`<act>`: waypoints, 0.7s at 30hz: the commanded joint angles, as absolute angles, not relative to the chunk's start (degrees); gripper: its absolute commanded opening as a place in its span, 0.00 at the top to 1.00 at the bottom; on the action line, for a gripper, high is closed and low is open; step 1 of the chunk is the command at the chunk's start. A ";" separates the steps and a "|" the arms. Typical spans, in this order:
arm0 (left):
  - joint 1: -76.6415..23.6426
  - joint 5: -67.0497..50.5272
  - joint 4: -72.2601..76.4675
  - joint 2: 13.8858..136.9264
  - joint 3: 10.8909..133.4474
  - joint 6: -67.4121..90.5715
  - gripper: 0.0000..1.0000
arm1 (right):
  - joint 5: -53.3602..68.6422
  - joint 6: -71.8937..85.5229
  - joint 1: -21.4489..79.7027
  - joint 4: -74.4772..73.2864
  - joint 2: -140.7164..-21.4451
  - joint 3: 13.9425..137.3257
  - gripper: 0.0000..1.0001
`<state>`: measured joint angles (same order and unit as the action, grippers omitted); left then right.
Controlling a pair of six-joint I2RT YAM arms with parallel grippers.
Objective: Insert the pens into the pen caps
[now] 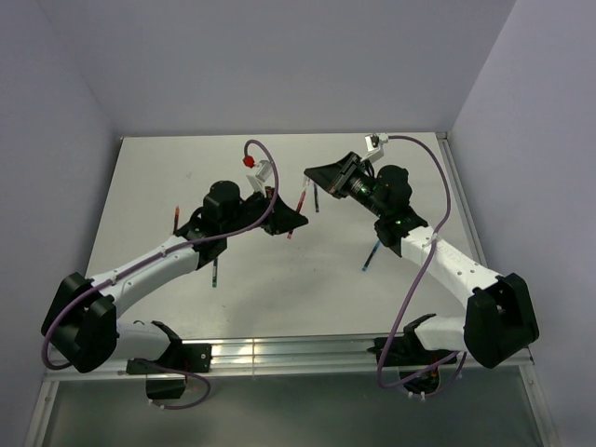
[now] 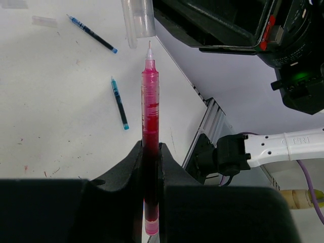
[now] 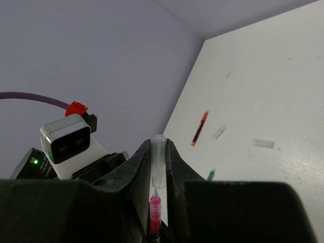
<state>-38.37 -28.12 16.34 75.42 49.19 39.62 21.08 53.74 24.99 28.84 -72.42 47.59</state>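
Now the left claw (image 2: 150, 152) pinches a red pen (image 2: 150, 96) by its barrel, its tip right at the open end of the clear cap (image 3: 159, 164) pinched in the right claw (image 3: 159, 149), both raised above the worktop (image 2: 50, 116).

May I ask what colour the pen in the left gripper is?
The pen is pinkish red, clearest in the left wrist view.
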 commanded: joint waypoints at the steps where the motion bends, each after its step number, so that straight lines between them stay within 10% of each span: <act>1: -38.14 -27.86 17.93 73.39 50.10 38.23 1.00 | 21.27 53.00 25.49 31.82 -72.69 47.99 1.00; 21: -37.71 -28.04 17.84 73.57 50.27 38.41 1.00 | 20.92 53.17 26.90 31.64 -72.69 48.08 1.00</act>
